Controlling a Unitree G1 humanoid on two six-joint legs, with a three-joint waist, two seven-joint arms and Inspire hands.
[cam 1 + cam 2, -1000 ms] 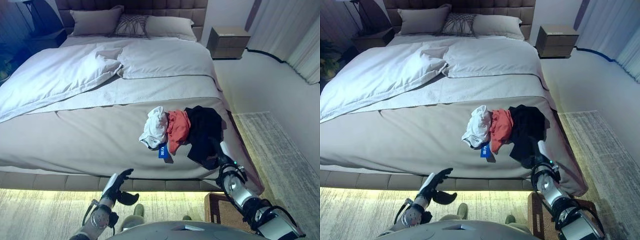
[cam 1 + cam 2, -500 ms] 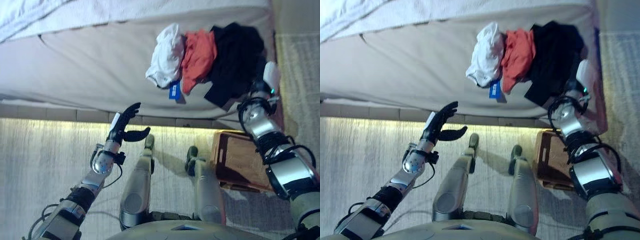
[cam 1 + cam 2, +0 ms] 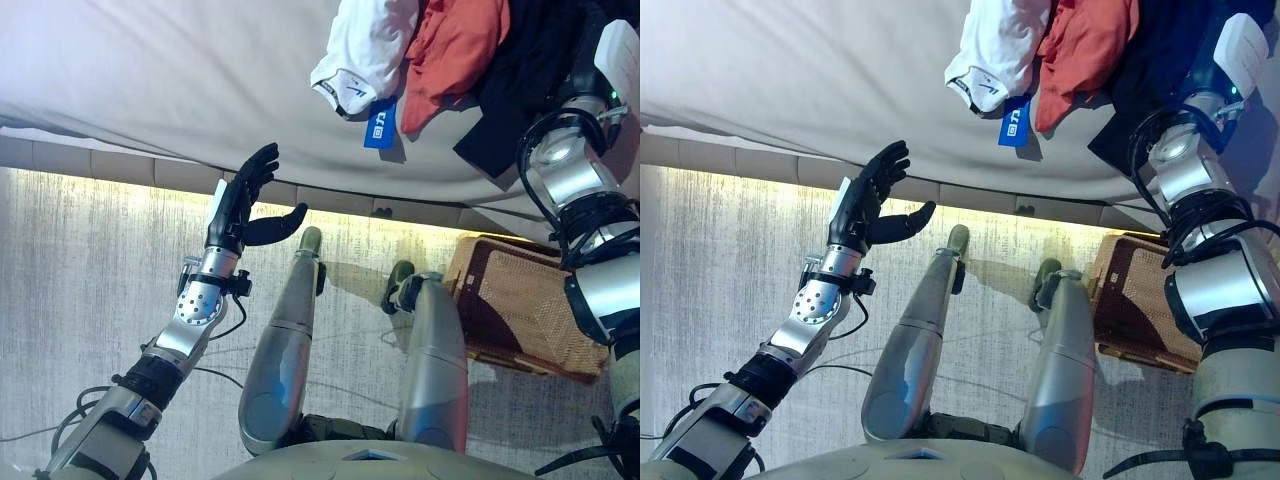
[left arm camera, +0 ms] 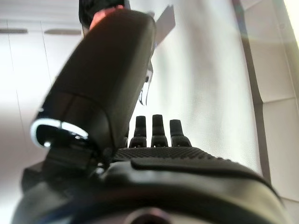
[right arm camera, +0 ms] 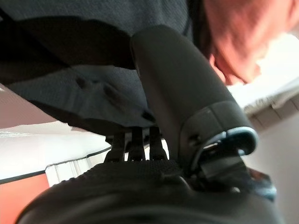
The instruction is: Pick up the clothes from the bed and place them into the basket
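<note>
Three garments lie bunched at the bed's [image 3: 150, 70] near edge: a white one [image 3: 365, 45] with a blue tag [image 3: 380, 122], an orange one [image 3: 455, 35] and a black one [image 3: 505, 90] farthest right. My right hand [image 3: 612, 48] lies at the right side of the black garment [image 5: 70, 60], open, its straight fingers [image 5: 135, 140] reaching up against the cloth and its thumb beside the orange garment [image 5: 238, 37]. My left hand [image 3: 243, 205] hovers open in front of the bed's edge, left of the clothes, holding nothing. The brown wicker basket [image 3: 520, 310] stands on the floor below the right arm.
The bed frame's lit underside [image 3: 120, 175] runs across the view above a pale rug [image 3: 80, 300]. The basket sits close to the bed's corner.
The camera has tilted down, so the bed has slid up the picture and the floor and basket now show. The right hand stays at the black garment; the left hand stays open.
</note>
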